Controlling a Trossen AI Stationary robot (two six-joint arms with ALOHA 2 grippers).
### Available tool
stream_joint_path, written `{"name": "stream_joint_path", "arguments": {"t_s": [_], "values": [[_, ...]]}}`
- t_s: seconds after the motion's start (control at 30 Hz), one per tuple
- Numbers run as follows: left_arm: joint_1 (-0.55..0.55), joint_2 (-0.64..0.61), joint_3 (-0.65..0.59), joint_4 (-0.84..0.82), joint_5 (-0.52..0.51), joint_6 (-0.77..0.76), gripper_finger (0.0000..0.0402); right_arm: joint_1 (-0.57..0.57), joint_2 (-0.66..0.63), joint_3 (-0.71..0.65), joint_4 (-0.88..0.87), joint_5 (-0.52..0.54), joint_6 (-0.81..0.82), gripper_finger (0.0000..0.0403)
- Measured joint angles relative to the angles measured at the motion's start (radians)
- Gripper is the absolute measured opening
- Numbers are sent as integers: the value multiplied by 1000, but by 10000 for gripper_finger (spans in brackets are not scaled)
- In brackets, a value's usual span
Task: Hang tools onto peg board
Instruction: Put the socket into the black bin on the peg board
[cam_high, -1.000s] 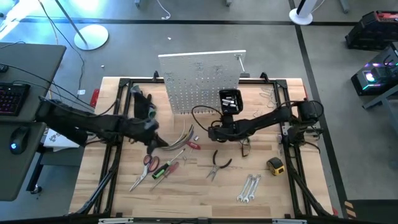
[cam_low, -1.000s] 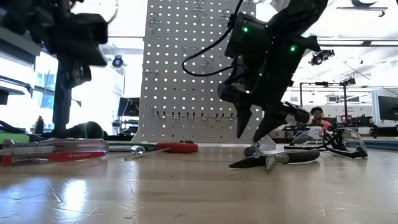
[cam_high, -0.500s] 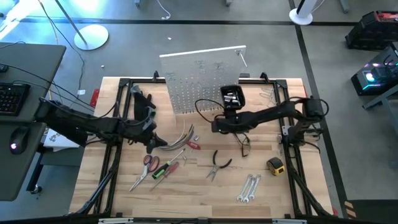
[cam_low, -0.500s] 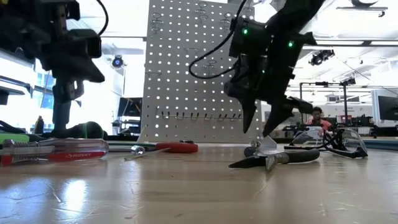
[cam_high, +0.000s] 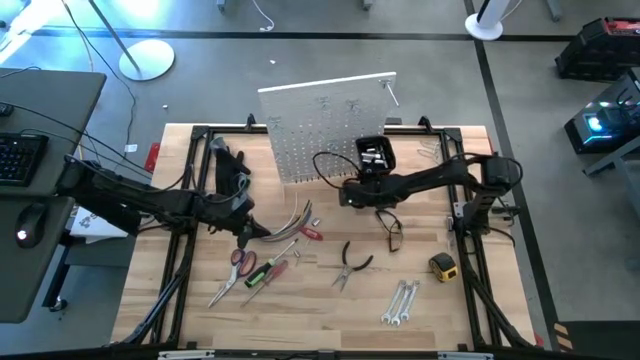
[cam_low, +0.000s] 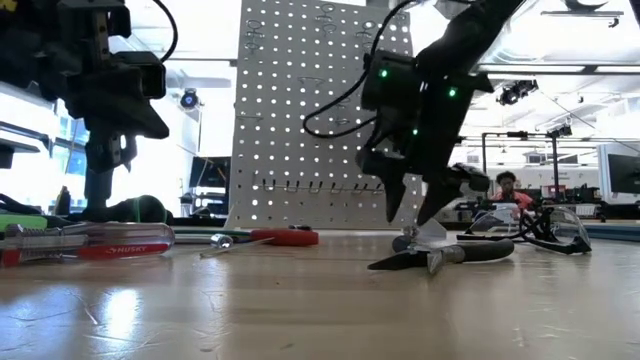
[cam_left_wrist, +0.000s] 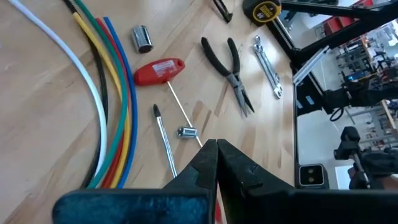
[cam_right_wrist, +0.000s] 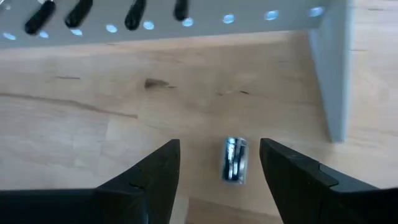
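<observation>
Wooden table: peg board upright at rear; pliers and 3 wrenches unhung. Low view: right gripper spread (likely descending). Left wrist: left gripper closed, idle. Right wrist: small metal piece between fingers.

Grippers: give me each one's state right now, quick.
Left gripper: closed, holding nothing, above the table.
Right gripper: open, empty, near the peg board, a small metal piece lying between its fingers.
</observation>
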Motion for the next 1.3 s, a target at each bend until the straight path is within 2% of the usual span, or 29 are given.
{"name": "stream_joint_path", "arguments": {"t_s": [0.27, 0.33, 0.4, 0.5, 0.53, 0.77, 0.93, 1.03, 1.13, 1.23, 1.3], "values": [[-6, 16, 0, 0, 31, -11, 0, -4, 64, 4, 6, -15, 38, 214], [-16, 16, 0, 0, 30, -17, 0, -4, 65, 4, -3, -14, 53, 203], [-24, 16, 0, 2, 31, -20, 0, -5, 64, 6, -21, -24, 63, 167], [-33, 16, 0, 29, 28, -38, 0, -8, 62, 18, -64, -86, 67, 65], [-33, 16, 0, 48, 29, -54, 0, -6, 60, 25, -71, -108, 66, 42], [-33, 16, 0, 261, 47, -151, 0, 76, 26, 139, -154, -300, 18, 42], [-12, 15, 0, 345, 40, -220, 0, 192, -10, 302, -319, -348, -16, 42], [14, 15, 0, 380, 16, -256, 0, 257, -41, 454, -492, -297, -53, 42], [36, 15, 1, 393, -42, -280, 0, 300, -81, 608, -749, -117, -38, 42], [48, 17, 1, 398, -188, -402, 0, 292, -131, 696, -962, 77, 25, 42], [47, 29, 1, 426, -298, -474, 0, 258, -181, 699, -998, 147, 3, 42]]}}
